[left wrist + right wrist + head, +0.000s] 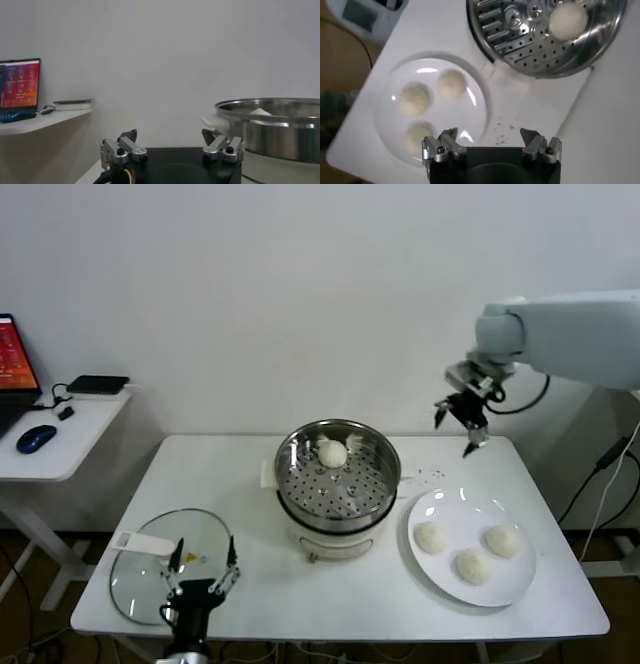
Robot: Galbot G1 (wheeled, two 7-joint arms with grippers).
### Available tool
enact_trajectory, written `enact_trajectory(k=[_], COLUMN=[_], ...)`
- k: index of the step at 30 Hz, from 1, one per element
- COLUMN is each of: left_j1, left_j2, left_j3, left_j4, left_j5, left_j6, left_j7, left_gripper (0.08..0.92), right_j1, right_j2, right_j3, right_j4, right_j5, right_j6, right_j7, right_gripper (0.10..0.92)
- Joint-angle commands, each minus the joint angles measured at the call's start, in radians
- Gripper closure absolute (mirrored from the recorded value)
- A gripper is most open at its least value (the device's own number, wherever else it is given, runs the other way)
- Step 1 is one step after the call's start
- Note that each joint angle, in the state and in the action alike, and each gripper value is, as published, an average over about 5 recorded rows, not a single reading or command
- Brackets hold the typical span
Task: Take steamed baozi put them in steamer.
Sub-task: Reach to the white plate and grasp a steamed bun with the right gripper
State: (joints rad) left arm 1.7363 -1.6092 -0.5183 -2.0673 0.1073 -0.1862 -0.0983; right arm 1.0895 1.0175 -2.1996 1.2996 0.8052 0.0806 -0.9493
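Observation:
The steamer (338,484), a shiny steel pot with a perforated tray, stands mid-table. One baozi (332,453) lies in it toward the back. Three more baozi (430,536) (472,566) (501,541) rest on the white plate (460,512) to its right. My right gripper (455,434) hangs open and empty in the air behind the plate, to the steamer's right. Its wrist view looks down on the plate's baozi (451,82) and the steamer tray (520,40). My left gripper (205,569) is parked open at the table's front left.
A round glass lid (150,569) with a white handle lies flat by the left gripper. A side desk (60,429) with a laptop and a blue mouse stands far left. Cables hang past the table's right edge.

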Motion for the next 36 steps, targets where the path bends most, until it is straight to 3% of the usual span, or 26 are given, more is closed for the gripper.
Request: enact_trajectory(k=[1,16,36], left_j1=[0.0,0.003,-0.002], left_j2=[0.007,0.007,0.008], left_j3=[-0.001,-0.012,-0.016], left_j4=[0.002,-0.002,0.007], left_j5=[-0.003,-0.002,0.002], left_j6=[-0.004,-0.002,-0.003], left_j7=[-0.005,-0.002,0.002], left_gripper=[0.177,0.177,0.177], right_j1=[-0.04,-0.374,-0.501], right_j2=[-0.145,-0.141,-0.125], right_j3=[-0.04,0.217,0.314], right_j4=[0.189,0.11,0.0], right_j5=[0.087,-0.005,-0.115], right_j6=[-0.216,-0.316,-0.323], right_j7=[0.076,0.199,0.235], right_gripper=[0.203,0.203,0.203])
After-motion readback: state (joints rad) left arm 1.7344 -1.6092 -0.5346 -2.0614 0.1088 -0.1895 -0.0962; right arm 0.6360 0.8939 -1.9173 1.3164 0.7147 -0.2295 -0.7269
